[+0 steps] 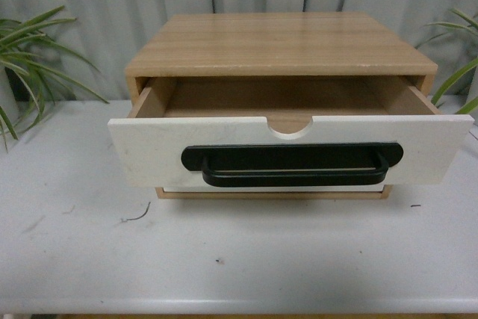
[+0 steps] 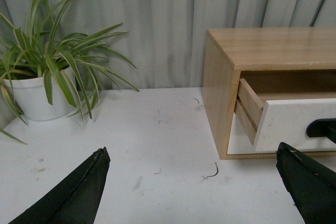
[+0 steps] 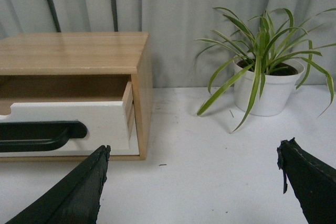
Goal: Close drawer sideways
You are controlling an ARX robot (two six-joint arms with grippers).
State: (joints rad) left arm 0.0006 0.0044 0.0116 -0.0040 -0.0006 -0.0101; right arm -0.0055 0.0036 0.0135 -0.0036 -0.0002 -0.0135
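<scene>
The drawer with a white front, a long black bar handle and a notch in its top edge stands pulled out of a light wood cabinet in the front view. Its inside looks empty. Neither arm shows in the front view. My left gripper is open and empty above the table, left of the cabinet; the drawer's left end lies beyond its right finger. My right gripper is open and empty, right of the cabinet; the drawer's right end lies beyond its left finger.
A white table bears the cabinet. A second white front without a handle shows under the drawer. Potted plants stand at the left and right. A grey curtain hangs behind. A small curved scratch lies by the cabinet's left corner.
</scene>
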